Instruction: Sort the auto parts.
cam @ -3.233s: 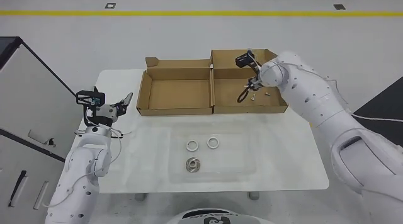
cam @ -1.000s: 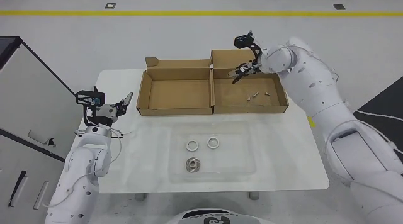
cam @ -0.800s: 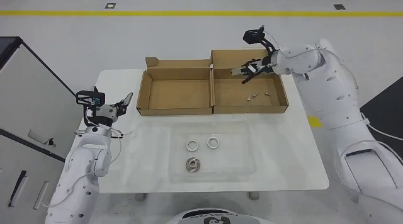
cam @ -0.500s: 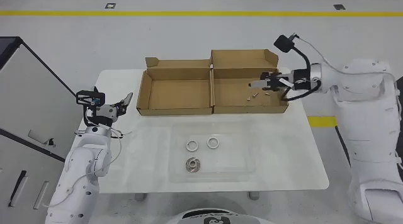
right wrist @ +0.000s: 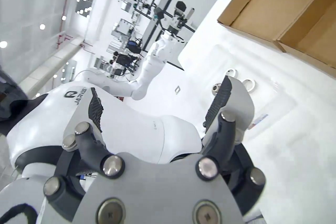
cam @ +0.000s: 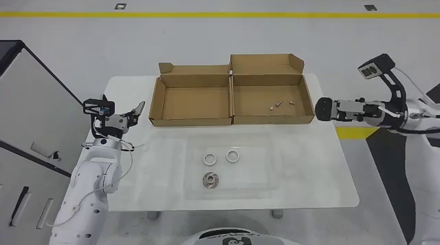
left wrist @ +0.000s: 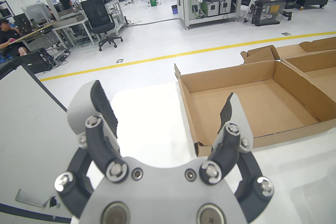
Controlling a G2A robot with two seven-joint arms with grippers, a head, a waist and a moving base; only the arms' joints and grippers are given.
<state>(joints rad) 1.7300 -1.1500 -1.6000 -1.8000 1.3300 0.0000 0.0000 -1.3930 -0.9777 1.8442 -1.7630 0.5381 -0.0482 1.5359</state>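
Two silver rings (cam: 209, 159) (cam: 233, 155) and a metal impeller (cam: 210, 180) lie in a clear shallow tray (cam: 261, 176) at the table's front. The rings (right wrist: 248, 83) and impeller (right wrist: 216, 88) appear again in the right wrist view. Three small bolts (cam: 277, 104) (cam: 291, 102) rest in the right cardboard box (cam: 268, 80). The left cardboard box (cam: 191, 100) (left wrist: 249, 109) holds nothing. My right gripper (cam: 320, 109) (right wrist: 157, 104) hovers open by the table's right edge, just outside the right box. My left gripper (cam: 130, 113) (left wrist: 168, 109) stands open at the table's left side, nothing between its fingers.
The two boxes stand side by side at the back of the white table (cam: 158, 169). A grey panel (cam: 34, 107) stands beyond the left edge. Bare tabletop lies between boxes and tray.
My right arm has drawn out of the right box and swung right to the table's edge. The bolts stay in the box. The left arm has not moved.
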